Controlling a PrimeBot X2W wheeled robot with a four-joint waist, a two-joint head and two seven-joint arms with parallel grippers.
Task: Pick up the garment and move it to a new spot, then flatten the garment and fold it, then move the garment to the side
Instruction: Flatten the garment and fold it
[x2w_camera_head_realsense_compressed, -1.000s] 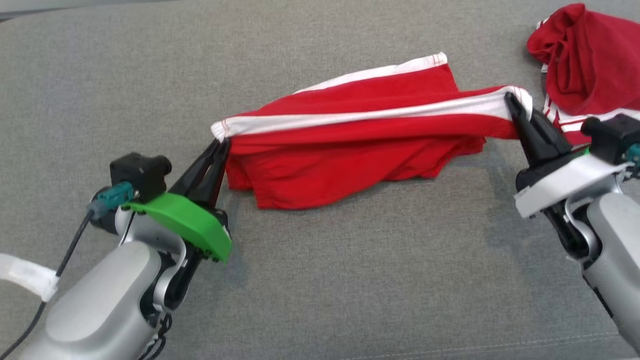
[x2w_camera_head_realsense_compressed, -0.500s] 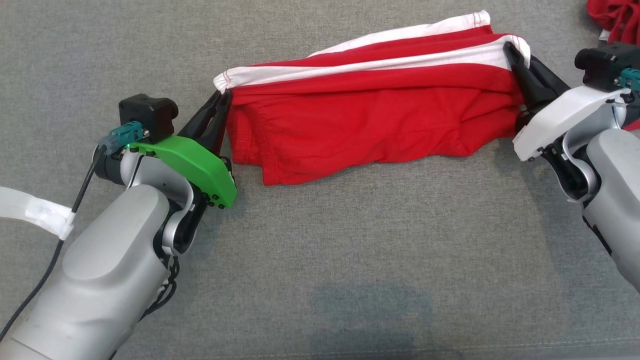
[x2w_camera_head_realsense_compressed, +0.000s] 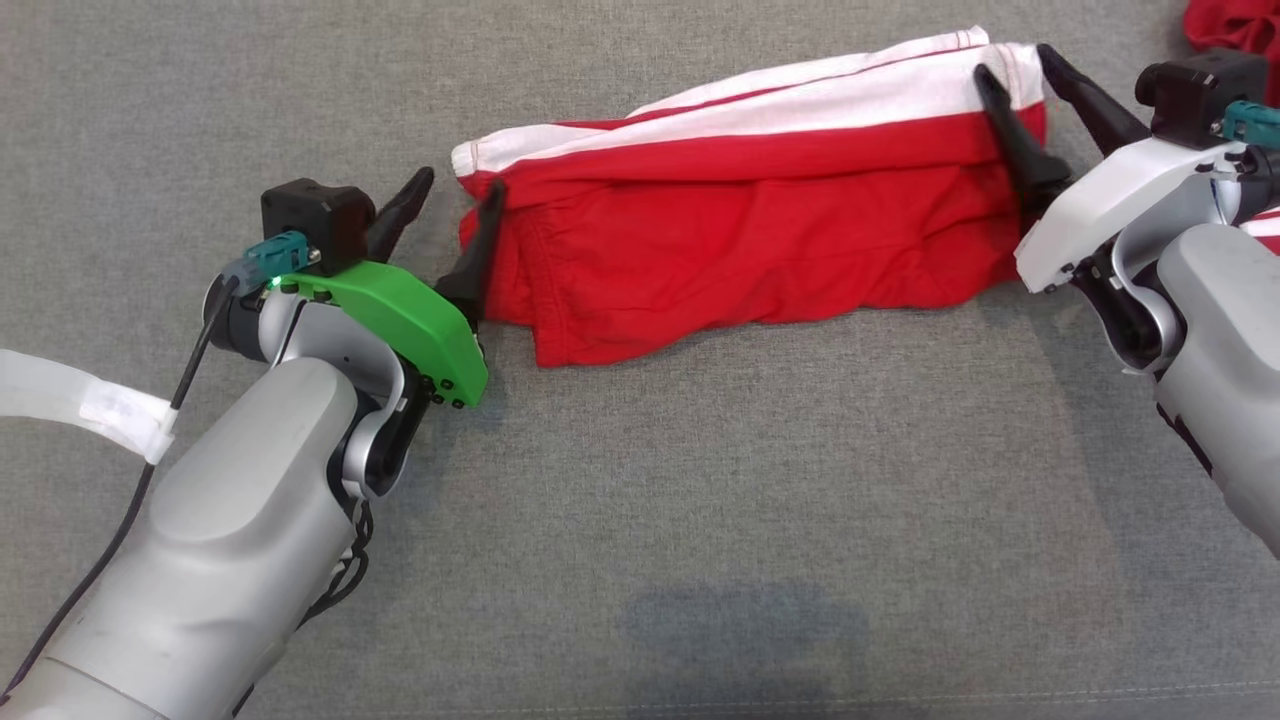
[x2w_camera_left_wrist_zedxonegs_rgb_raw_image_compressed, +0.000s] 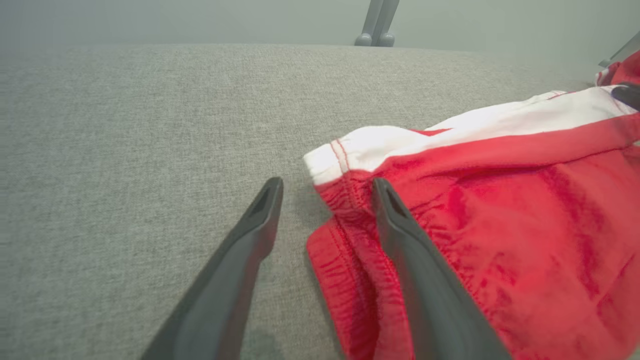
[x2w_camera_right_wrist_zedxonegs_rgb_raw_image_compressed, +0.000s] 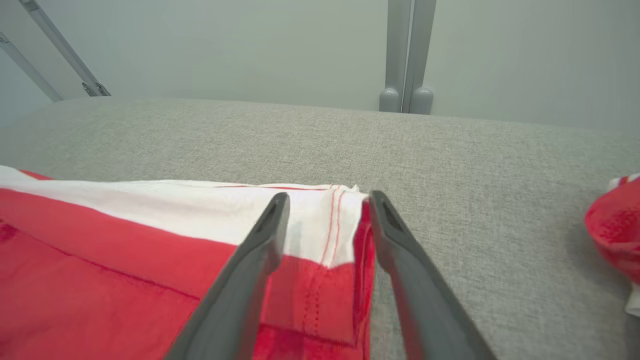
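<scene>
Both of our grippers have just let go. A second ago each was clamped on one end of the garment (x2w_camera_head_realsense_compressed: 740, 230), holding it taut; now the left gripper (x2w_camera_head_realsense_compressed: 458, 183) stands with jaws apart at the garment's left end, one finger on the red hem and the other beyond the cloth. The right gripper (x2w_camera_head_realsense_compressed: 1012, 62) stands with jaws apart astride the white-banded corner at the garment's right end. The garment lies slack on the grey upholstered surface (x2w_camera_head_realsense_compressed: 640, 500) as a long band, white stripe along its far edge. Our head camera has also shifted, so the garment's apparent move across the view is not all its own.

We judge the laying-down done; the near edge is uneven and rumpled, so flattening and folding remain.

Nearer to us than the garment the surface is broad and bare, and beyond its left end likewise. Beyond its far edge the surface runs on some way to a rounded rim before a pale wall. Past its right end lies a second red cloth (x2w_camera_head_realsense_compressed: 1235, 20), so that side is tighter.
</scene>
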